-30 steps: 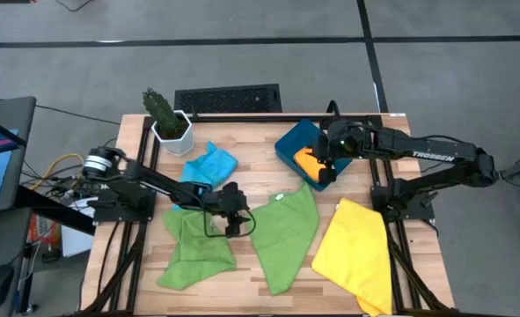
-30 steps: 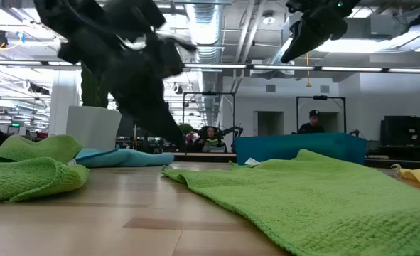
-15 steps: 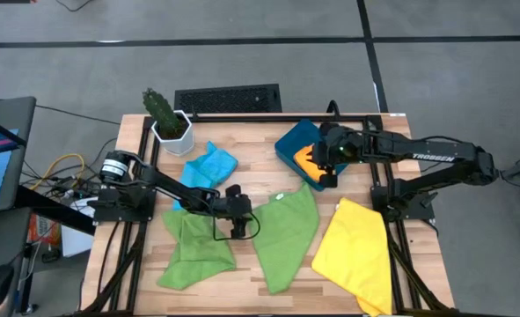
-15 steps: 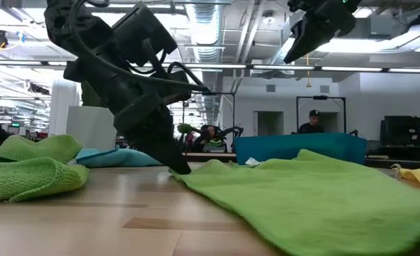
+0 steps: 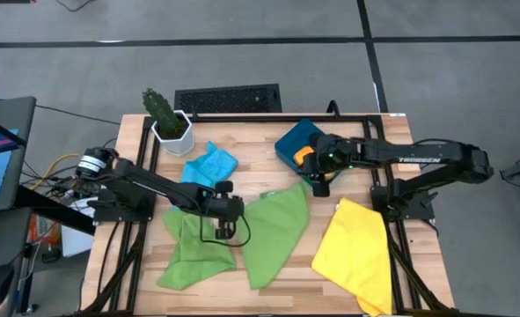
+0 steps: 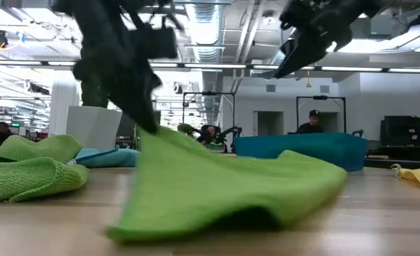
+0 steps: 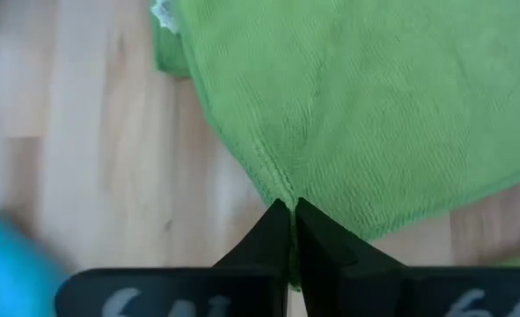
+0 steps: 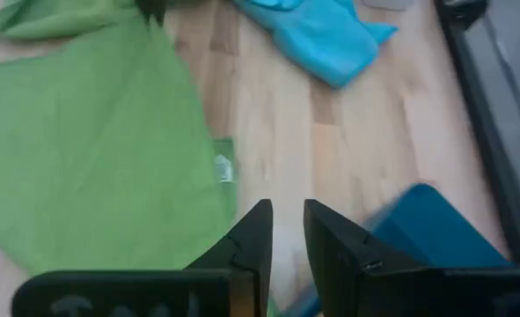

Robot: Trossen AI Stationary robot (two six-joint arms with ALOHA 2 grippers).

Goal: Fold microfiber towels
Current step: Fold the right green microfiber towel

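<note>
Green towel is now pinched and dragged leftward by left claw, formerly spread.

Two plain green towels, one mid-table and one toward the left edge; a light blue towel; a bright yellow towel; an orange towel inside a dark teal bin; light wood-grain table.
</note>
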